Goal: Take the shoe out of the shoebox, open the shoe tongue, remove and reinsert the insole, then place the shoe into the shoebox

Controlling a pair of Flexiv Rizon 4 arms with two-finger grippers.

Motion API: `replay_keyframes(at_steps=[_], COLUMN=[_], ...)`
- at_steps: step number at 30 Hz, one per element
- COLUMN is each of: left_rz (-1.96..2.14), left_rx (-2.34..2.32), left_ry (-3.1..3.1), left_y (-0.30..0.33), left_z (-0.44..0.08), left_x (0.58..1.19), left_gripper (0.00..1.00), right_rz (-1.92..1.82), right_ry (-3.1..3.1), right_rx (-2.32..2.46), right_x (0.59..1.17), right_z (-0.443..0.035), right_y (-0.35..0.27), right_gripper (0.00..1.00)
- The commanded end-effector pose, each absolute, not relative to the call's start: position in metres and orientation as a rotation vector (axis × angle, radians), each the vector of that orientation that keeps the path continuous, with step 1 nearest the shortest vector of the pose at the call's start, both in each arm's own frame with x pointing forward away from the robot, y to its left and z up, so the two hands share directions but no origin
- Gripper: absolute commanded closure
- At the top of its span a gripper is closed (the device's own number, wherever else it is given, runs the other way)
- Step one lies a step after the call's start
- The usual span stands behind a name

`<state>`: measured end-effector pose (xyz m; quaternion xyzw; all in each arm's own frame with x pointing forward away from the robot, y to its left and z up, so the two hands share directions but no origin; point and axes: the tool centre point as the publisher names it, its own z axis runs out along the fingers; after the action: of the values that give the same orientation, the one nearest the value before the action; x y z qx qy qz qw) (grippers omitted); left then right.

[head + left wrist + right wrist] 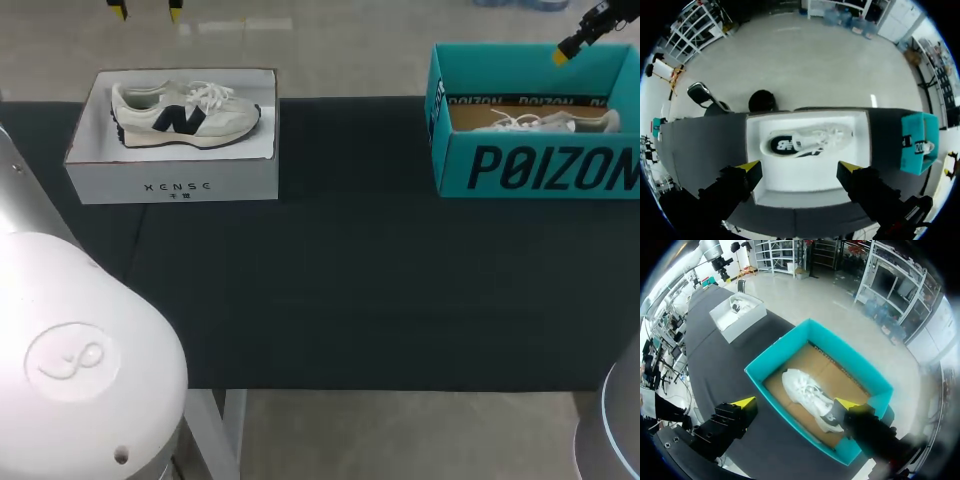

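The left gripper (799, 170) hangs high over the white shoebox (170, 180) with its jaws spread wide, touching nothing. That stance reads as a ready pose for coming straight down on what lies below. This is a cream sneaker (807, 141) with a dark side logo, standing upright on the box floor. The box has no lid on, so nothing blocks the way in.

The right gripper (794, 403) is likewise apart and empty, held above the teal shoebox (782, 345). The box's tall walls stand around a white shoe (807, 392) lying on the brown cardboard floor. Those deep walls probably explain the height, since a descent from above avoids the rim.

The two boxes sit well apart toward the far corners of the dark table (350, 280), each under its own arm. The cloth between them would serve as working room for the tongue and the insole. Both shoes are in their boxes, so the first step appears not yet begun.
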<state>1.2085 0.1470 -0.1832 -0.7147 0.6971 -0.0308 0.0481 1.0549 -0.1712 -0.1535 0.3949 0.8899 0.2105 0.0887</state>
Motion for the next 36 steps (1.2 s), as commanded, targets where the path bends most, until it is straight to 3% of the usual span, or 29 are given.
replay_keyframes(at_steps=[1, 10, 20, 36], left_rz=[0.196, 0.526, 0.674, 0.653], left_rx=[-3.018, -3.093, -3.070, -3.026], left_ry=[0.744, 0.399, 0.806, 0.810], left_y=[0.164, 0.180, 0.193, 0.188], left_z=[-0.208, -0.238, -0.240, -0.233], left_x=[1.235, 1.244, 1.245, 1.245], left_gripper=[0.00, 0.00, 0.00, 0.00], right_rz=[0.627, 0.627, 0.627, 0.627], right_ry=[2.649, 2.649, 2.649, 2.649], right_rx=[1.175, 1.175, 1.175, 1.175], right_x=[1.055, 1.055, 1.055, 1.055], right_z=[-0.153, -0.153, -0.153, -0.153], right_y=[-0.172, -0.172, -0.172, -0.172], right_gripper=[0.00, 0.00, 0.00, 0.00])
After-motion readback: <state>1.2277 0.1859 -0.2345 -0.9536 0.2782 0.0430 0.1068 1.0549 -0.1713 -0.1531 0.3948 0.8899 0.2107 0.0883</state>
